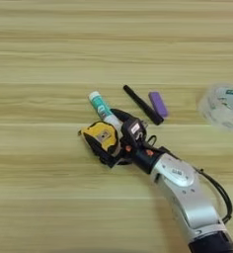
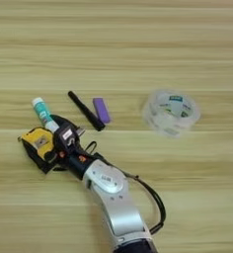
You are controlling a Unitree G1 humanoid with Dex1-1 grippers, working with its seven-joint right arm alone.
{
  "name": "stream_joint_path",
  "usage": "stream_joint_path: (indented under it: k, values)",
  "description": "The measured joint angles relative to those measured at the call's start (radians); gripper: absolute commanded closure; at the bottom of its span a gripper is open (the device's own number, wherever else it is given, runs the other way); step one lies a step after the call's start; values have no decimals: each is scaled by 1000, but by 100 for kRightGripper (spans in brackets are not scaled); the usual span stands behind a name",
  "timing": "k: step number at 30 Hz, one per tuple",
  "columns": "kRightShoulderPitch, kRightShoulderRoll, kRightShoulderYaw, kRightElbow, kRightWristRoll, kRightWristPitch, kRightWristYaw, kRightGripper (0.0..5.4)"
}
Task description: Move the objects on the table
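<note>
Tape measure point(image 1: 102, 137) sits left of centre on the bench point(image 1: 49, 59), yellow face up, its black body and cord trailing toward the near side. White tube point(image 1: 102, 108) lies just beyond it, teal label showing, cap end pointing away and left; its near end runs in behind the hand, and I can't tell if tube and tape measure touch.

Hand point(image 1: 119, 148) is right up against the tape measure's right side, black fingers open on either side of it. Not clamped on the tape measure yet, though the black fingers merge with the black case. Silver forearm point(image 2: 111, 190) comes in from the bottom edge, cable looped alongside.

Further out: black marker point(image 2: 86, 110) and purple block point(image 2: 101, 109) lie side by side just right of the tube, close but apart. Clear tape roll point(image 2: 171, 112) well off to the right.

Judgement: step in hand is the grasp or push on the tape measure. Next move needs a clean lift or slide, steering clear of the tube (it's close enough to get dragged along) and minding the cord.
</note>
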Motion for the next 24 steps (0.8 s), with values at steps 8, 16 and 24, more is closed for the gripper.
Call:
stream_joint_path:
  k: [8,16,24]
  values:
    - [18,1,0,-26,5,11,-2,3]
    - [45,9,32,-90,24,15,41,3]
    - [48,8,38,-58,20,17,39,3]
